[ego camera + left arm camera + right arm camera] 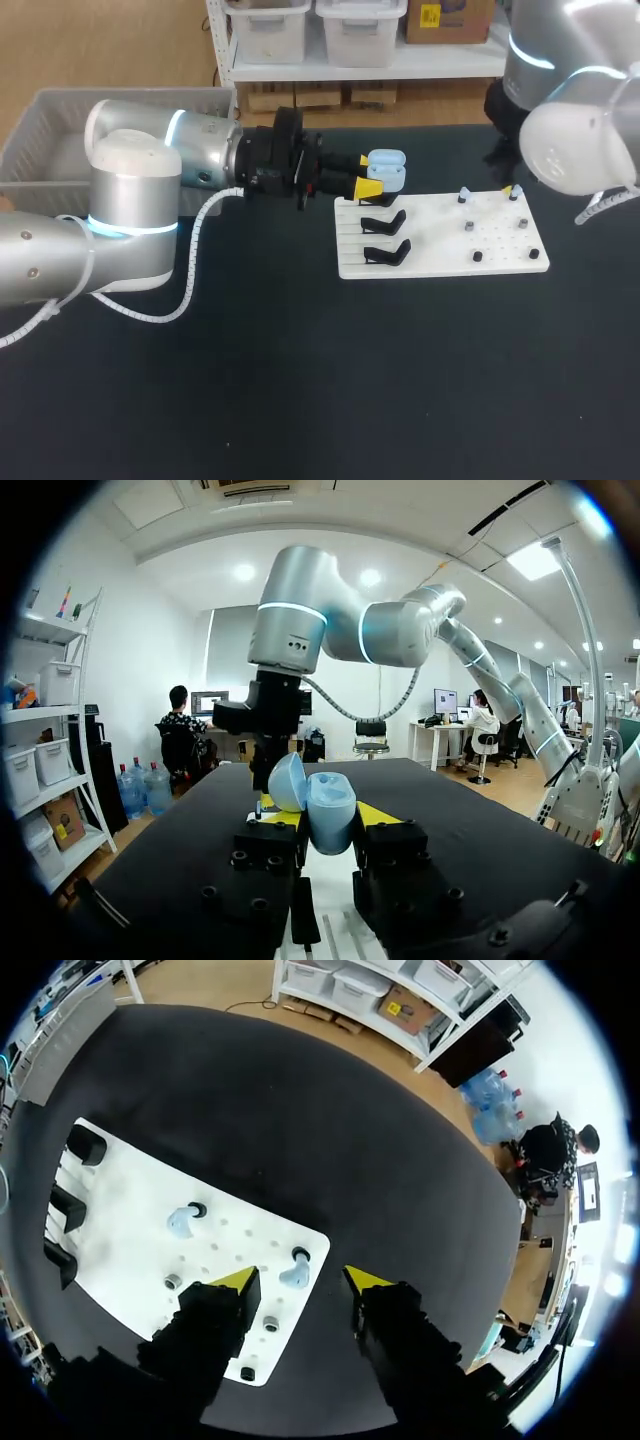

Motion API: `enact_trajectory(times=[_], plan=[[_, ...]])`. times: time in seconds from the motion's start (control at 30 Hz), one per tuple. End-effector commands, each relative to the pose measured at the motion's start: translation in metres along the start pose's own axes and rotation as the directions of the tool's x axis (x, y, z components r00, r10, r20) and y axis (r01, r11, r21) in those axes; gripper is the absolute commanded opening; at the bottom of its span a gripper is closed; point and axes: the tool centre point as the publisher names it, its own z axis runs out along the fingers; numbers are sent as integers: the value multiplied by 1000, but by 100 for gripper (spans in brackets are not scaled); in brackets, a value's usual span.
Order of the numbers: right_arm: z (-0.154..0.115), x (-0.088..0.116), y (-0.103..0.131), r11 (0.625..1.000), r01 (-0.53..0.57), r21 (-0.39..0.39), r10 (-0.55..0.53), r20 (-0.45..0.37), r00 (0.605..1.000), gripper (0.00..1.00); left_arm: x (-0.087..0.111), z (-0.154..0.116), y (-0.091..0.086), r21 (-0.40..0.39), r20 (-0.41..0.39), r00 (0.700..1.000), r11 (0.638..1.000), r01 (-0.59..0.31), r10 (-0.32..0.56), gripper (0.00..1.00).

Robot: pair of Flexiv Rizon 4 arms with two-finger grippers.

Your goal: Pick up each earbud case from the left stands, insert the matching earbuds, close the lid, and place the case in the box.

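**Station inventory: earbud case at the white board**

- White board [440, 235]: lies flat on the black worktop [300, 380]; this entry places every other item by it.
- Earbud case [387, 170]: light blue, lid open, at the board's far left corner, above the row of stands.
- Left arm [130, 190]: reaches across the worktop to that same corner. The left jaws stand either side of the case. In the left wrist view both yellow tips appear to press its sides, so they seem clamped on it, though the contact is hard to confirm.
- Black stands [385, 238]: two bare ones along the board's left edge, nearer than the case.
- Earbuds [181, 1222] [296, 1275]: two pale blue pieces on pegs on the board's right half.
- Right arm [570, 110]: above the board's far right corner. The right jaws are wide apart and holding nothing, with one earbud showing between the tips, below them.
- Grey box [30, 140]: well to the left of the board, at the worktop's far left.
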Motion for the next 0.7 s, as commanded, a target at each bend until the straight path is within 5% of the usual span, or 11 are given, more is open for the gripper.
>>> enact_trajectory(times=[0.03,0.7], plan=[[2,-2,1,1000,-2,-1,2,-5,1000,49,1,0,-2,-7,2,1000,1000,-3,3,0],[12,-1,1,997,-79,21,80,-25,996,45,1,0,-2,-7,2,1000,1000,-3,3,0]])
